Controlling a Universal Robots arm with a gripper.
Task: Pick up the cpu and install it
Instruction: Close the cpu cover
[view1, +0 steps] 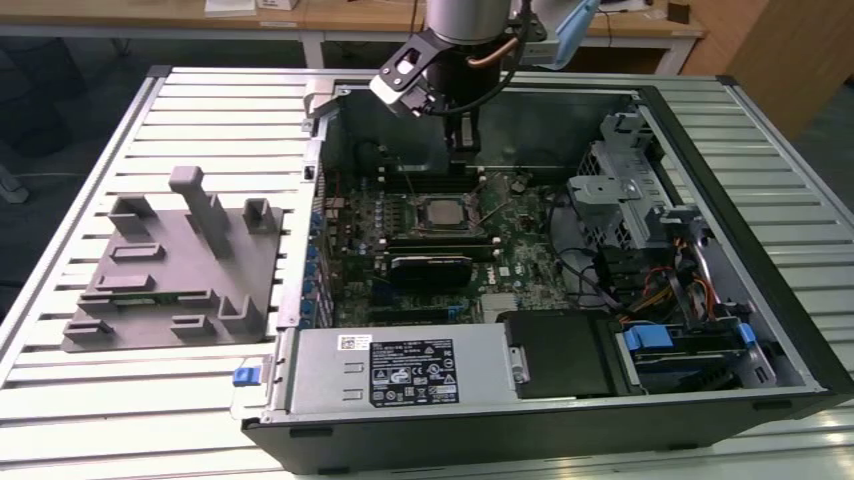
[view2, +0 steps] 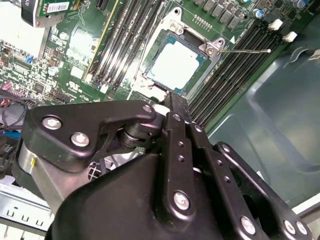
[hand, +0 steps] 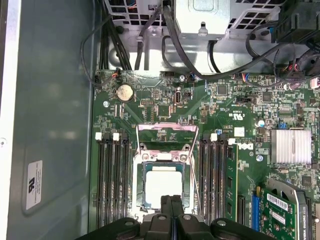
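- Gripper (view1: 462, 148) (view2: 178, 100) (hand: 172, 201): fingers clenched together, nothing between them. It hung inside the case (view1: 534, 432), at 12 o'clock from the cpu (view1: 441, 212) (view2: 175, 65) (hand: 163, 184) in the exterior view, apart from it.
- One cpu: lay flat in the socket (hand: 141, 200) mid-motherboard (view1: 527, 265), silver top bare.
- One load plate (hand: 162, 131): swung up, off the cpu.
- One lever (view2: 245, 50): unlatched, beside the socket.
- One power supply (view1: 400, 370): at 6 o'clock from the cpu.
- One grey fixture (view1: 174, 265): on the table (view1: 200, 110), at 9 o'clock from the case.
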